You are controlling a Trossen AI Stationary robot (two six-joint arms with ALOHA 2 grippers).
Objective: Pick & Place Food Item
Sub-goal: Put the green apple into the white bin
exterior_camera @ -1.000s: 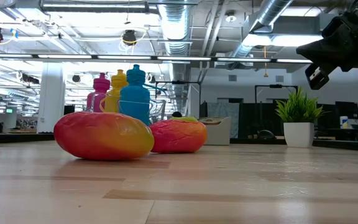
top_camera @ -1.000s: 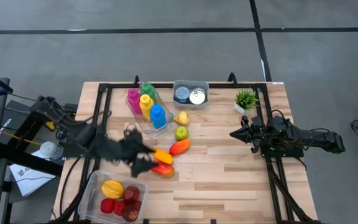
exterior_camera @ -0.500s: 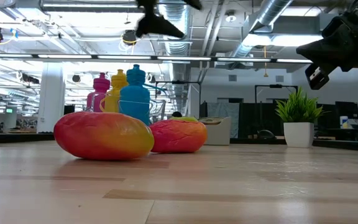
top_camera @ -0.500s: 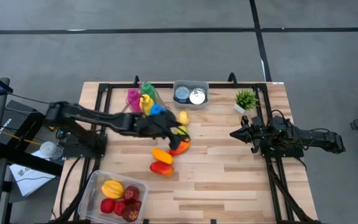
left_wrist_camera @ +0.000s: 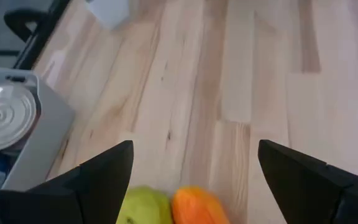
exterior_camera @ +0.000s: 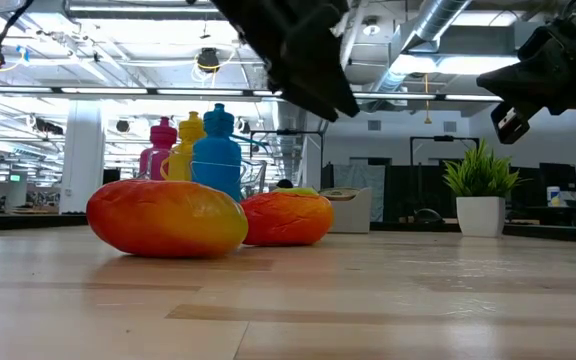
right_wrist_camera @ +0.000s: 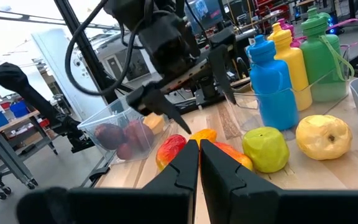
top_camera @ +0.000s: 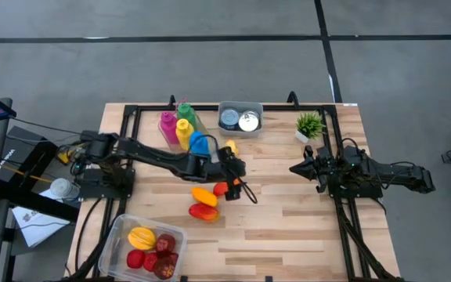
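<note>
Two dark arms are seen over a wooden table (top_camera: pixel 288 227), the left one stretched far across it toward the middle. Its left gripper (top_camera: pixel 236 174) is held above the fruit cluster with fingers spread wide and nothing between them — in the left wrist view a green fruit (left_wrist_camera: pixel 143 205) and an orange fruit (left_wrist_camera: pixel 197 205) are framed just below the open fingers (left_wrist_camera: pixel 98 177). The right gripper (top_camera: pixel 297 168) is parked at the table's right side, its fingers pressed together and empty. A clear tub (top_camera: pixel 116 235) holding yellow and red fruit is set at the near left corner. Coloured bottles (top_camera: pixel 182 129) are grouped at the back, beside a grey bin (top_camera: pixel 239 107) of cans. Three red and orange mangoes (top_camera: pixel 204 204) are lying near the table's centre, touching one another, with a yellow pear (right_wrist_camera: pixel 322 137) and the green fruit just behind them.
</note>
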